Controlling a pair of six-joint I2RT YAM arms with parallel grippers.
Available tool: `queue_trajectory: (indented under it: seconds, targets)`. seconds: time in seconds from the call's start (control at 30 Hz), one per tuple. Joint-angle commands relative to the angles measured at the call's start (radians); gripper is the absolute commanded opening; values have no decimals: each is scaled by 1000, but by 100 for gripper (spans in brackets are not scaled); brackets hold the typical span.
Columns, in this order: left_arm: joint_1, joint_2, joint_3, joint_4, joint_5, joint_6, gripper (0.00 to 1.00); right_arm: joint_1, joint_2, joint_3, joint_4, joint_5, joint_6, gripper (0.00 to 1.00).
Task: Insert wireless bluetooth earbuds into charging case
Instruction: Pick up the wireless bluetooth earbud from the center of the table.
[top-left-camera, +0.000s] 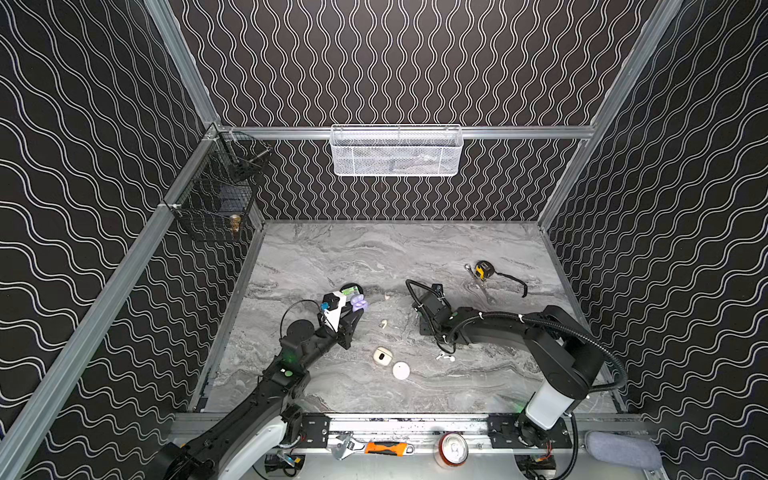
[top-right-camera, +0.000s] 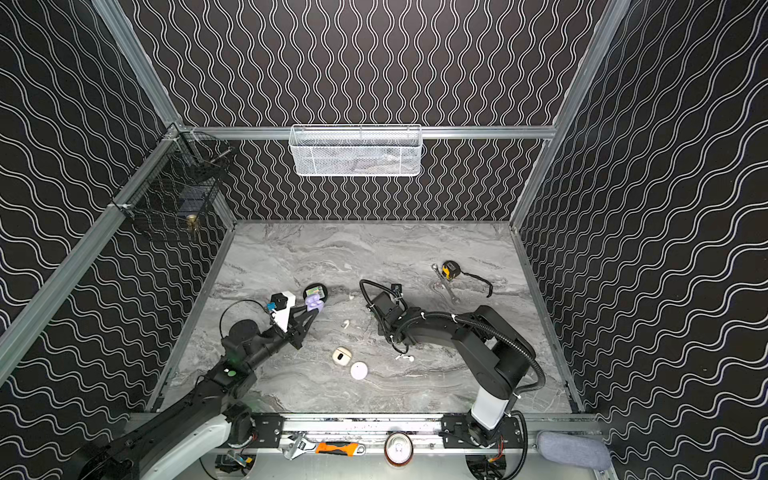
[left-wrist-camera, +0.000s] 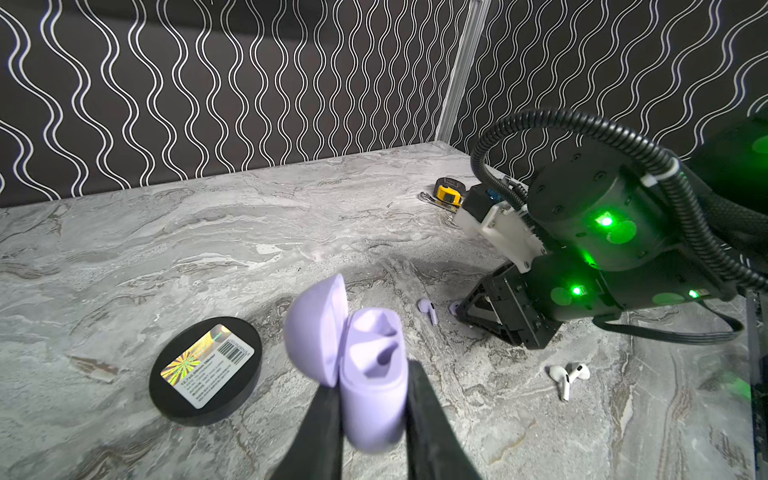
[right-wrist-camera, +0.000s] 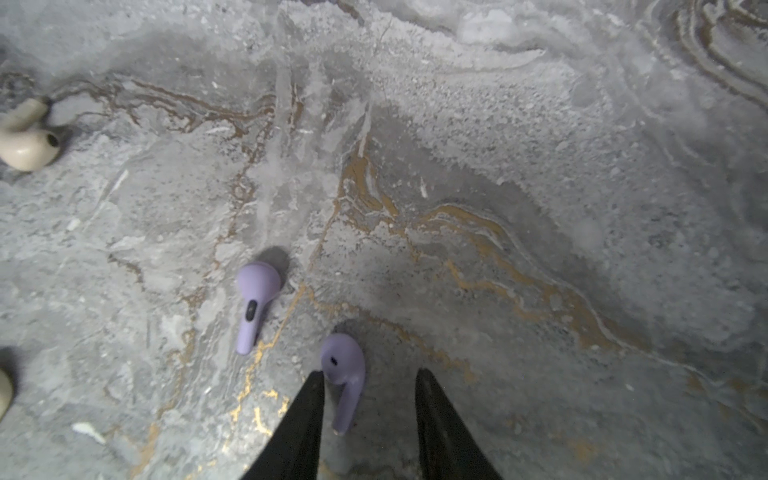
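Lilac earbud (right-wrist-camera: 343, 374) lies on the marble table (right-wrist-camera: 540, 166), its stem running between the fingers of your right gripper (right-wrist-camera: 369, 374). The gripper stands open around it: one finger (right-wrist-camera: 309, 411) is right against the bud, while the other stands clear.

Centre the jaws before you close. Otherwise, I judge, the far finger will shove the glossy bud sideways and spin it. Pinch the stem rather than the rounded head, which looks likely to squirt out.

The second lilac earbud (right-wrist-camera: 255, 299) lies just beside it, outside the jaws, so close straight and do not sweep it. A cream earbud (right-wrist-camera: 27, 137) lies well apart.

Your left gripper (left-wrist-camera: 372, 386) is clamped on the lilac charging case (left-wrist-camera: 365, 345), which looks lifted off the table, lid hinged open and sockets apparently empty. Bring the bud over stem-down, match it to a socket, and tilt the case mouth toward the right arm.

The white earbuds (left-wrist-camera: 567, 374) and the black round puck (left-wrist-camera: 205, 370) lie off to either side.
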Motion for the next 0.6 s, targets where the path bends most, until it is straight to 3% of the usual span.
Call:
queue_trajectory:
  seconds: [0.0,0.57]
  targets:
    - [-1,1,9,20,6,10,0,0,-3,5,19,-24,-6,41]
    - [-3,-1,8,18,3,15,0,-3,83,74,-23,3,2,36]
